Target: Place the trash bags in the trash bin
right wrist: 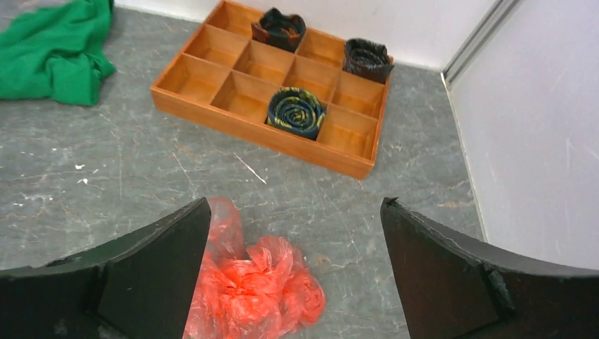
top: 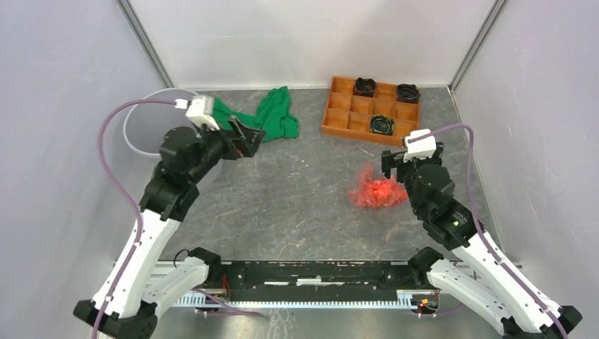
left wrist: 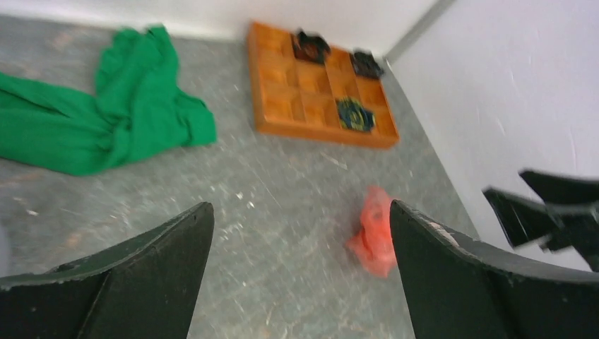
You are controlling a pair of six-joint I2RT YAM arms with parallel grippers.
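The red-orange trash bag (top: 374, 189) lies crumpled on the grey table, right of centre. My right gripper (top: 395, 164) is open well above and beside it. In the right wrist view the bag (right wrist: 261, 289) sits low between the fingers, against the left one, with the gripper (right wrist: 295, 205) empty. The light grey trash bin (top: 127, 127) stands at the far left, mostly hidden behind my left arm. My left gripper (top: 247, 138) is open and empty, raised near the bin. In its view (left wrist: 298, 212) the bag (left wrist: 374, 229) lies far off by the right finger.
A green cloth (top: 272, 116) lies at the back centre. An orange-brown compartment tray (top: 332, 116) with three rolled dark items stands at the back right. Walls close in the left, back and right sides. The cloth (left wrist: 120, 113) and tray (right wrist: 247, 127) also show in the wrist views.
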